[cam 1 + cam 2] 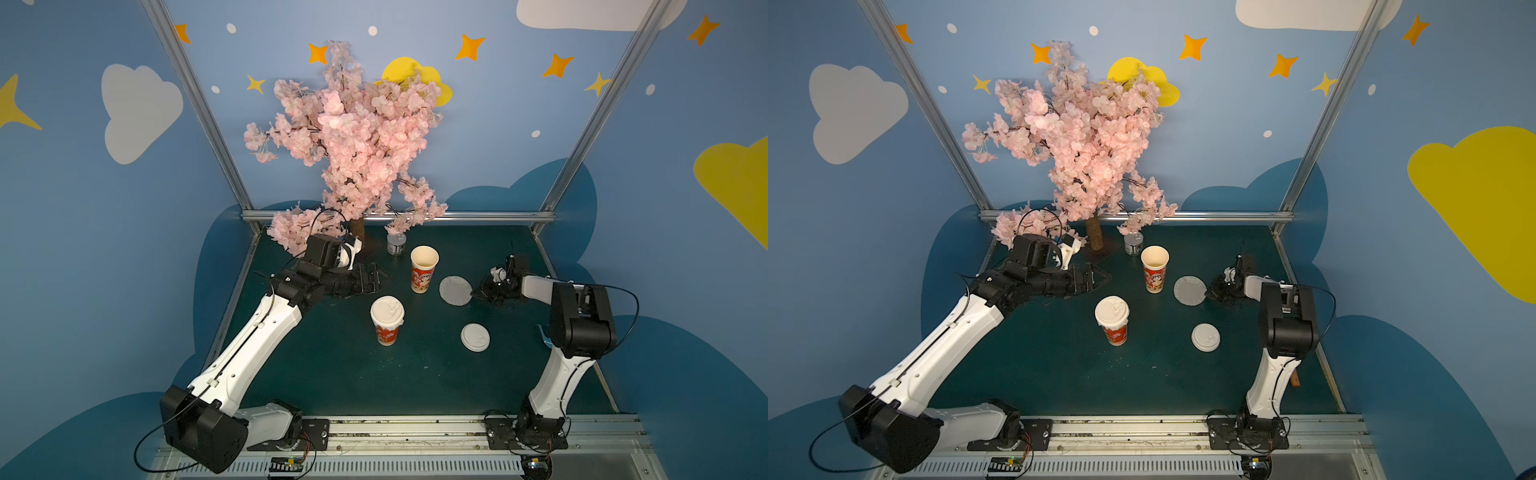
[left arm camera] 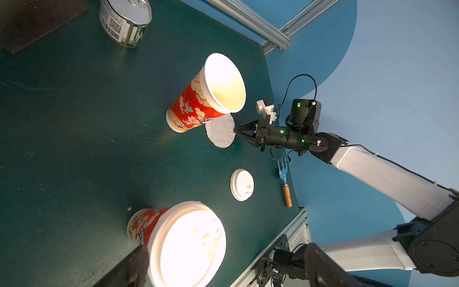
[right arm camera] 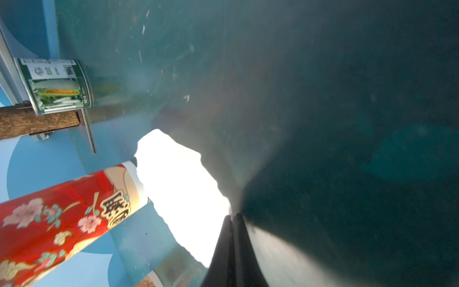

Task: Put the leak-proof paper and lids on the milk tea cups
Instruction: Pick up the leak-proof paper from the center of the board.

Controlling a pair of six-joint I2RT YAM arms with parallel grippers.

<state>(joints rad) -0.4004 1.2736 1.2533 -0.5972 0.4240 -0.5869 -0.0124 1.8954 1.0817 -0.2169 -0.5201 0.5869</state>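
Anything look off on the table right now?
Nothing spilled or tipped. Odd: a blue fork lies along the table edge by the right arm, unrelated to this job. The near cup already wears a lid. The right tool pinches the paper normally.

Milk tea cups (image 1: 422, 279) red-orange, floral print, cream inside; leak-proof paper (image 1: 455, 291) greyish-white; loose lid (image 1: 475, 337) white; table (image 1: 332, 374) dark green.

Can (image 2: 124, 23): the label bears a QR code and a barcode; the small print is too fine to read. Open cup (image 3: 62, 218): bold black Chinese characters near the base, seen sideways, not legible.
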